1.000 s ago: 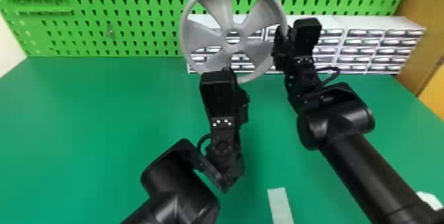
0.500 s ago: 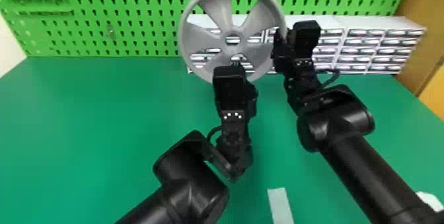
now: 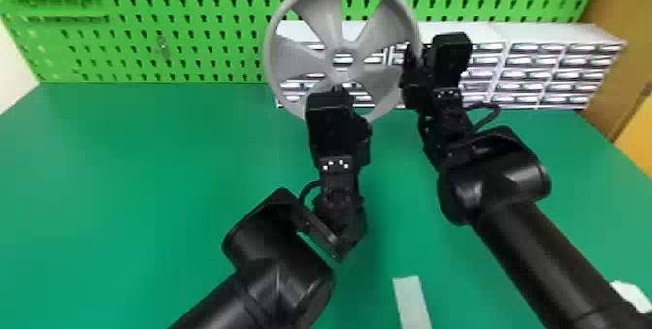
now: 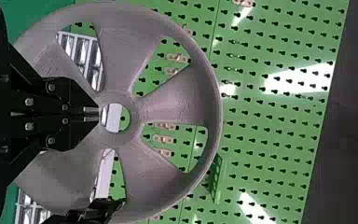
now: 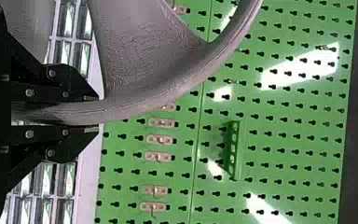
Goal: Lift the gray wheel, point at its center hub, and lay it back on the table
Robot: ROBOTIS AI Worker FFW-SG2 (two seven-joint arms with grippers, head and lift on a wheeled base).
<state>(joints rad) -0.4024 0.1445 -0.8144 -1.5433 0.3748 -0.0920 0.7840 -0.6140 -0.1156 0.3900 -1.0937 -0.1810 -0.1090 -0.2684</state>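
Up came the left black two-fingered claw [image 4: 99, 114], closed and empty, its tips at the gray ring-shaped hub [image 4: 135, 116] from six o'clock: pointing looked all but done! The right black claw [image 5: 100, 113] pinched the round gray spoked wheel [image 3: 324, 18] at three o'clock, above the green worktop [image 3: 145, 158]. Tip-to-hub contact? Couldn't tell.

Glossy black arms [image 3: 521, 250], looping cables [image 3: 496, 109]
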